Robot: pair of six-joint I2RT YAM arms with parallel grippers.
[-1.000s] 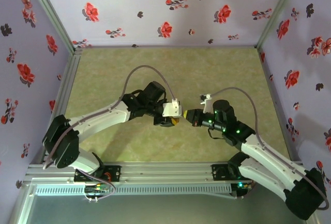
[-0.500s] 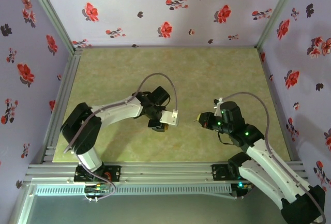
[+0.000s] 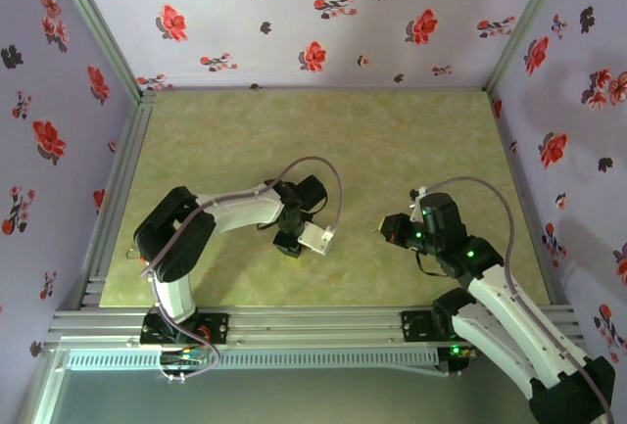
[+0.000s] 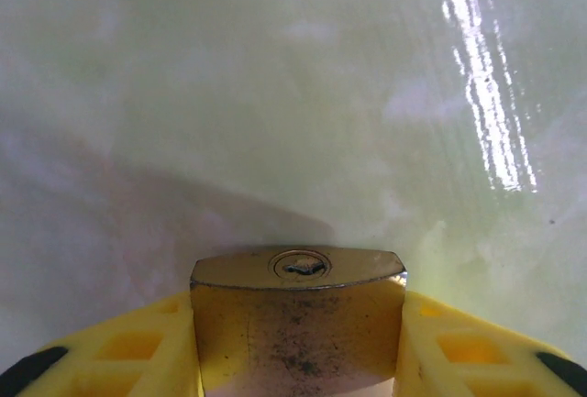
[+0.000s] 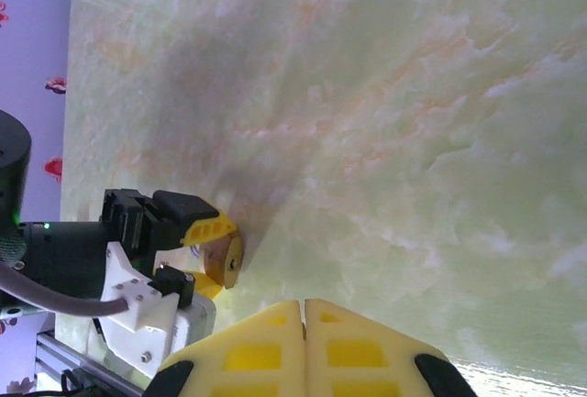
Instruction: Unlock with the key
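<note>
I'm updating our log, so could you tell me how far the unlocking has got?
Done: the left pincer grips the padlock, keyhole facing outward, apparently empty. In hand: the right pincer is shut, apart from the padlock; whether it holds the key, I cannot tell. Left: likely inserting and turning the key.

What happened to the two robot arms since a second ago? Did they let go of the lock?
The arms drew apart. The left gripper swung left and back toward its base, carrying the brass padlock with it. The right gripper backed off to the right. Nothing was let go: the padlock stayed clamped in the left gripper, and the right gripper stayed shut.
</note>
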